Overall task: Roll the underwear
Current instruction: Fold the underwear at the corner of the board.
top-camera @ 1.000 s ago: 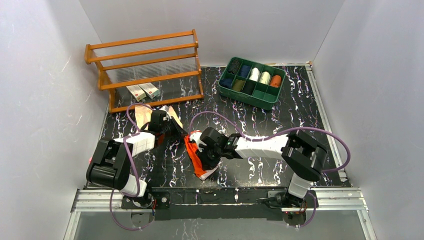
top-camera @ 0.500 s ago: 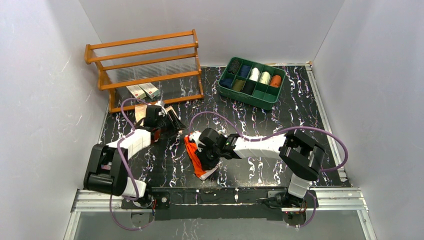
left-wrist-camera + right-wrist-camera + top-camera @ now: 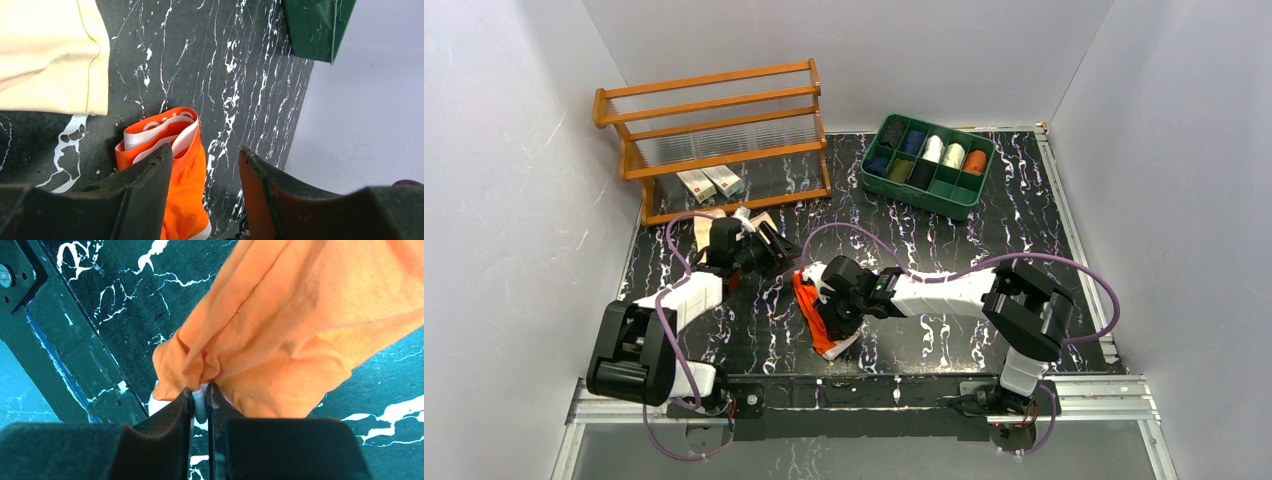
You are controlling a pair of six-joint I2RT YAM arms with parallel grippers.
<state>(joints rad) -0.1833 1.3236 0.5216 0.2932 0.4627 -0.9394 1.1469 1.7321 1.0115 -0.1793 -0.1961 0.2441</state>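
The bright orange underwear (image 3: 809,300) with white trim lies folded lengthwise on the black marbled table, between the two arms. My right gripper (image 3: 832,318) is shut on its near end; in the right wrist view the jaws (image 3: 200,390) pinch bunched orange cloth (image 3: 300,315) and white trim. My left gripper (image 3: 779,246) stands open just left of the garment's far end. In the left wrist view the orange underwear (image 3: 175,145) shows past the left finger, reaching into the gap between the fingertips, with bare table in the right part of the gap. The pale tan underwear (image 3: 701,230) lies flat, partly under the left arm, and shows as tan cloth (image 3: 50,50).
A wooden rack (image 3: 714,130) stands at the back left with two small boxes (image 3: 709,183) on its lowest shelf. A green compartment bin (image 3: 969,192) with several cloth rolls sits at the back right, its corner (image 3: 320,25) showing. White walls enclose the table.
My left gripper was shut by the orange underwear's far end; it has opened and drawn back slightly towards the rack. The right gripper keeps its grip and has barely moved.
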